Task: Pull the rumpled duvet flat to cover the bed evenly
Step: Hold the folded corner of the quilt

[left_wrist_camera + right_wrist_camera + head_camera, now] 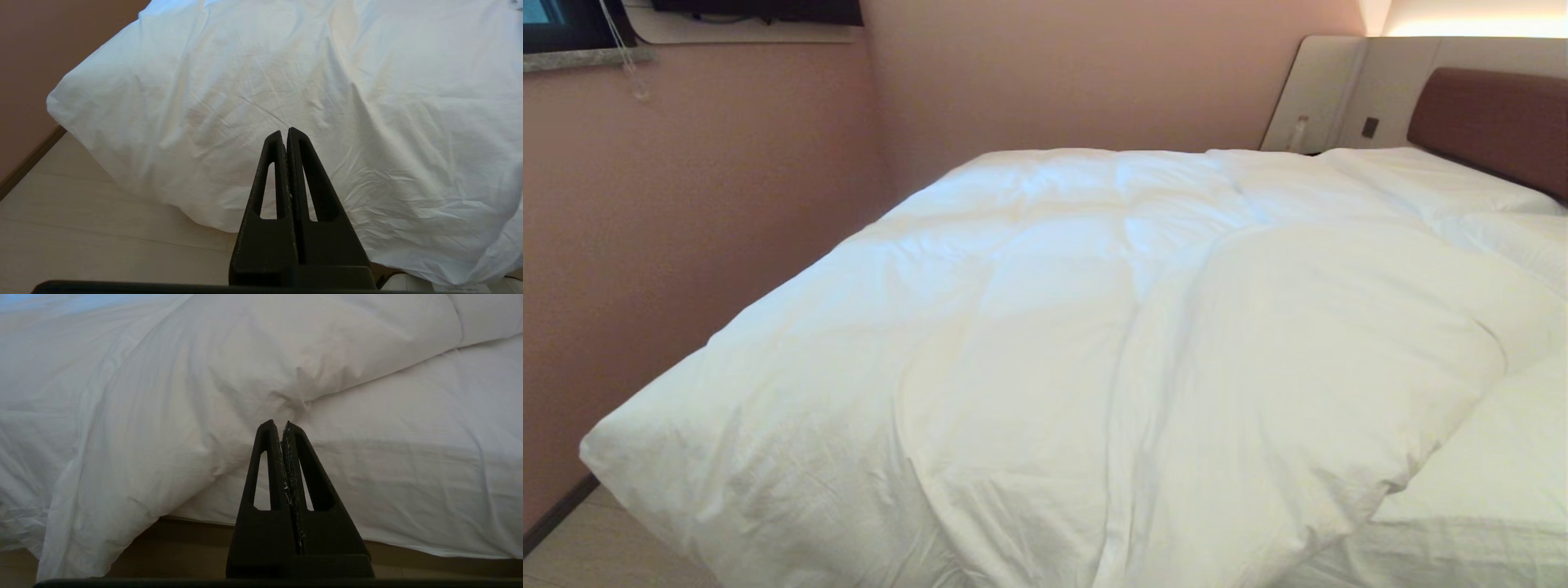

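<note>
Head view: puffy white quilted duvet (1045, 343) bunched toward left side of wide white-linen bed (1486, 482), bare sheet at right. Left wrist view: black left gripper (284, 133) pressed together, empty, before duvet corner. Right wrist view: black right gripper (278, 425) likewise together, empty, facing duvet edge.

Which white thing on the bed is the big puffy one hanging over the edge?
The duvet: puffy, quilted, draping over the bed's foot. The flat sheet beside it lies smooth on the mattress.
</note>
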{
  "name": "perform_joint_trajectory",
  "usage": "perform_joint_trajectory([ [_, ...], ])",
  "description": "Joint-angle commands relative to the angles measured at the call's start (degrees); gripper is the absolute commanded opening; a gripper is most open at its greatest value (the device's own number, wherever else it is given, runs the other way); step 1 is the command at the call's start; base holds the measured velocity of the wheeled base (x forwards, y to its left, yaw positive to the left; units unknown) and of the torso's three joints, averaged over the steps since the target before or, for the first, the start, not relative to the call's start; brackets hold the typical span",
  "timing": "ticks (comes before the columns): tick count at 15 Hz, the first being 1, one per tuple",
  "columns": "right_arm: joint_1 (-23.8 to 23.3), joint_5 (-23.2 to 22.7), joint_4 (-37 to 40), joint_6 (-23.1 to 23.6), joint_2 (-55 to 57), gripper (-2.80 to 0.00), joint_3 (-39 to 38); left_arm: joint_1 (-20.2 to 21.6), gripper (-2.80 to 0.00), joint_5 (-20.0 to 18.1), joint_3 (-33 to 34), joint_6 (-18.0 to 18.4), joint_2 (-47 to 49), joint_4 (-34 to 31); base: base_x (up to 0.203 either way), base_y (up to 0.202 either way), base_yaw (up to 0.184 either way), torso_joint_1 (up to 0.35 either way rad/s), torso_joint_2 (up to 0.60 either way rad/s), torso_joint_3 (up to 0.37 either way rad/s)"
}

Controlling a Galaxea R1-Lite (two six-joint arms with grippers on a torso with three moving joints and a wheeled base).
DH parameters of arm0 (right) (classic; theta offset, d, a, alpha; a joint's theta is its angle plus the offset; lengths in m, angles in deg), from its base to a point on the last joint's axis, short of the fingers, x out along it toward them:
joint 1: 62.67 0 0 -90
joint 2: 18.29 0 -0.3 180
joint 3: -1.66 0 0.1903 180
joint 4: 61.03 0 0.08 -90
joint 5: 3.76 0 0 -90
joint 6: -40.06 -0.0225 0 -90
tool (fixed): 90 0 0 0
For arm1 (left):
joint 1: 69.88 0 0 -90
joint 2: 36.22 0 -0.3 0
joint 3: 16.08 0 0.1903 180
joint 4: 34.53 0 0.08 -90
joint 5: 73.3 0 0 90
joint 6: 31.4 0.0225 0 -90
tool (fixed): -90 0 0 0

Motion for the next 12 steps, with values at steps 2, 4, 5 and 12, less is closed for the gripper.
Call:
perform_joint_trajectory([
  [2, 0.0, 0.0, -0.1, 0.0, 0.1, -2.80, 0.0, 0.1, -2.80, 0.0, 0.0, 0.0, 0.0, 0.0, 0.000, 0.000, 0.000, 0.000, 0.00, 0.000],
  [4, 0.0, -0.1, -0.1, 0.2, 0.1, -2.80, 0.0, 0.1, -2.80, 0.0, 0.0, 0.0, 0.0, 0.0, 0.000, 0.000, 0.000, 0.000, 0.00, 0.000],
  [5, 0.0, -0.1, -0.1, 0.3, 0.1, -2.80, 0.1, 0.1, -2.80, 0.0, 0.0, 0.0, 0.0, -0.1, 0.000, 0.000, 0.000, 0.000, 0.00, 0.000],
  [12, 0.0, -0.4, 7.4, 0.8, 0.6, -2.80, 10.3, 0.1, -2.80, 0.0, 0.0, 0.0, 0.0, -0.1, 0.000, 0.000, 0.000, 0.000, 0.00, 0.000],
])
